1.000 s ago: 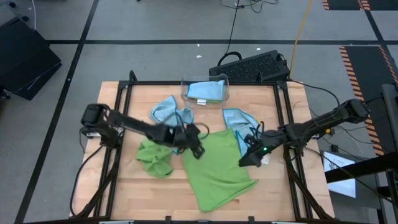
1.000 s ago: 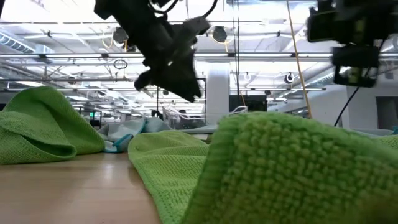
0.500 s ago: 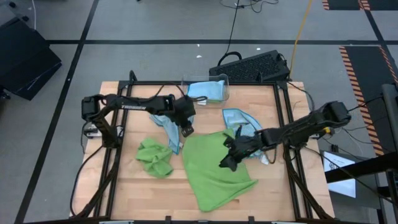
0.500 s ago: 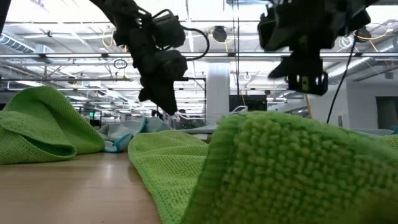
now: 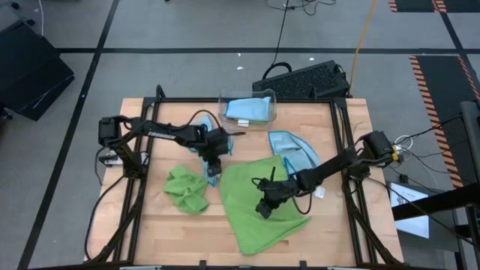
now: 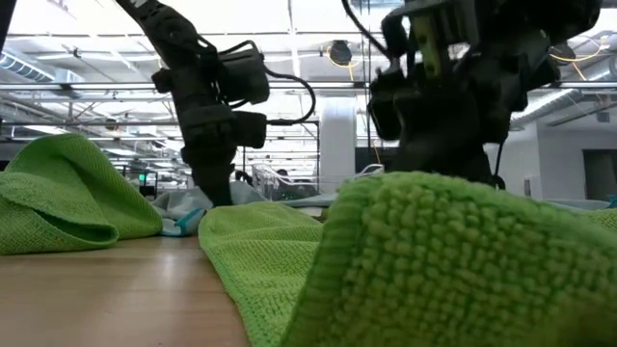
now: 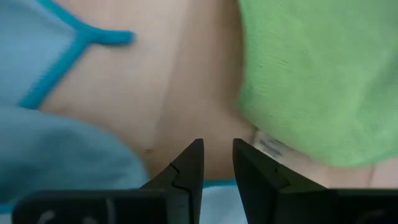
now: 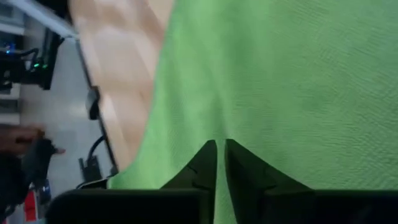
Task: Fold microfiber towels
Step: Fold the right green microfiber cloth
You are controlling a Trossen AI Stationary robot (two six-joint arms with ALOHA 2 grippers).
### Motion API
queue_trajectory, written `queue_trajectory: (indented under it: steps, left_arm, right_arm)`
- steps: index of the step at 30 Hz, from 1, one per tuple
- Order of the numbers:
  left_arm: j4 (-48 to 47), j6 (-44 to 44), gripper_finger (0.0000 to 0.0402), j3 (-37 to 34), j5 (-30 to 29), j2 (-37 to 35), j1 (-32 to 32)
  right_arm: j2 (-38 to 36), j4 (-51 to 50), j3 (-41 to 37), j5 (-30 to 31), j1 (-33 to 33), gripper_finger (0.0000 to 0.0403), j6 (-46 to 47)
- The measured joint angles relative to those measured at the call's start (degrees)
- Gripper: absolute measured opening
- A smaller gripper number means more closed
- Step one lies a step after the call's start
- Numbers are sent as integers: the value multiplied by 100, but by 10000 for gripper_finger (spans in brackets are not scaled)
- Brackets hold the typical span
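A lime green towel [image 5: 259,204] lies spread flat on the table's middle. Its far left corner carries a white tag [image 7: 270,147]. My right gripper [image 8: 221,155] is shut low over the middle of this towel, slanting down. My left gripper [image 7: 217,157] points down over bare wood between that tagged corner and a crumpled light blue towel [image 7: 56,155], its fingers a little open with nothing between them. A second green towel [image 5: 186,189] lies bunched at the left. Another blue towel [image 5: 294,150] lies at the right. My right gripper is shut right at the spread green towel's middle [image 8: 249,93], coming from the table's right and slanting down. I cannot tell whether the fingertips touch the cloth or hold any of it.
A clear plastic bin [image 5: 247,109] with a folded blue towel stands at the far edge. A dark keyboard [image 5: 304,81] lies beyond the table's far right corner. Bare wood [image 5: 172,232] shows along the near left.
My right gripper has come down and toward the table's left and near edge, from the green towel's right edge to over its middle. My left gripper has gone toward the table's left, sunk and tipped to point more steeply down beside the blue towel. The towels have stayed put.
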Motion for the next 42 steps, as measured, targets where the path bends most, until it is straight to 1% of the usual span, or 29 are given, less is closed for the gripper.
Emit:
queue_trajectory:
  steps: [6, 9, 10, 11, 13, 17, 21, 23, 25, 27, 29, 31, 33, 35, 37, 39, 42]
  left_arm:
    - [666, -133, 86, -2, -92, 5, -383]
    - [1254, -283, 86, 11, -640, 264, -599]
    - [1338, -414, 86, -1, -686, 349, -648]
    - [1484, -561, 86, -11, -652, 435, -686]
    - [2069, -919, 86, 23, -483, 562, -783]
    - [3102, -1570, 86, 20, -100, 647, -1094]
    - [3808, -1889, 86, 75, -94, 352, -1369]
    - [3818, -1801, 86, 100, -227, 137, -1463]
    - [3628, -1563, 86, 122, -559, -33, -1515]
    - [2928, -1473, 86, 83, -1094, -191, -1482]
    - [2409, -1512, 86, 109, -1612, -185, -1365]
    - [1678, -1589, 86, 80, -1710, -145, -1217]
    - [1505, -1756, 86, 91, -1602, 63, -1097]
    - [1266, -1877, 86, 55, -1150, 188, -1024]
    - [1452, -1992, 86, 74, -647, 321, -1022]
    - [1461, -2203, 86, 73, -277, 403, -1122]
    - [1791, -2571, 85, 70, -41, 446, -1336]
  right_arm:
    - [60, 29, 2, 17, -7, 2, 74]
    - [60, 26, 2, 28, -29, 1, 69]
    - [60, 14, 0, 28, -42, 1, 69]
    - [58, -4, 0, 28, -48, 1, 69]
    - [59, -69, 1, 27, -58, 0, 57]
    - [58, -180, -40, -1, -72, 0, 56]
    - [58, -203, -207, -141, -72, 0, 230]
    - [58, -195, -301, -141, -46, 0, 360]
    - [51, -176, -396, -132, -28, 0, 476]
    - [38, -144, -485, -137, -16, 0, 594]
    - [33, -142, -526, -136, -11, 0, 649]
    - [32, -190, -529, -127, 17, 0, 659]
    - [32, -203, -531, -107, 26, 0, 662]
    - [32, -279, -531, -100, 26, 0, 662]
    - [34, -380, -531, -98, 24, 0, 666]
    - [34, -429, -531, -99, 27, 0, 670]
    - [38, -454, -536, -125, -15, 0, 710]
